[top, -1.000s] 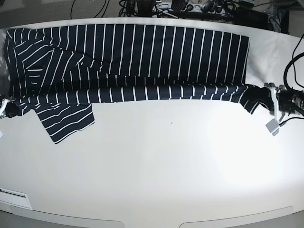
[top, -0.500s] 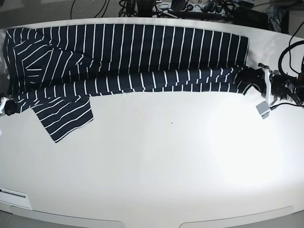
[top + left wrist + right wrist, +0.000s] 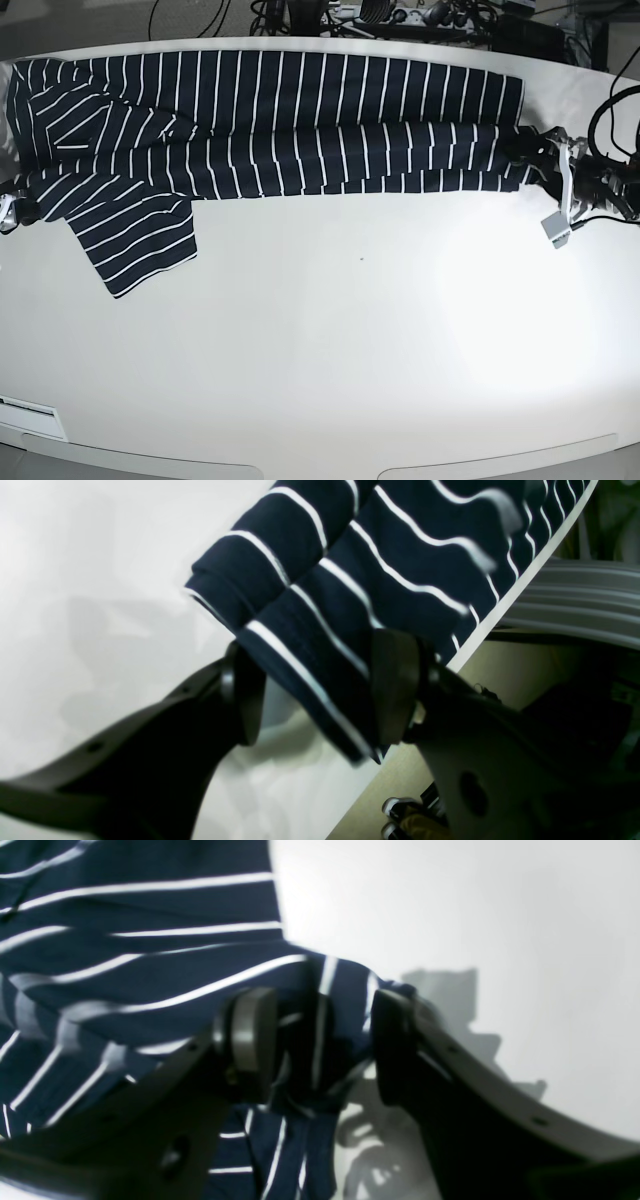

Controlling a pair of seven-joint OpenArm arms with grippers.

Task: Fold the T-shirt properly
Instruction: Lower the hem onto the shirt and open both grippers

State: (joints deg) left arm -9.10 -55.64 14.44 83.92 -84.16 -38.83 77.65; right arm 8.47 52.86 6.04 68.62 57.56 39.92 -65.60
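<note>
Left gripper (image 3: 315,700): one; jaws spread, T-shirt (image 3: 270,125) hem edge between them, unclamped.
Right gripper (image 3: 325,1045): one; jaws spread, bunched cloth between them, unclamped.
T-shirt: one; spread across far side of table (image 3: 330,340), lower edge folded over, one sleeve splayed nearward.

We see bright, even light | glare whitens the table (image 3: 480,330) at base-view right | base view bows at its edges | both wrist views soft, motion-blurred stripes on the T-shirt (image 3: 400,555) | grey shadows beside the right gripper (image 3: 325,1040)
</note>
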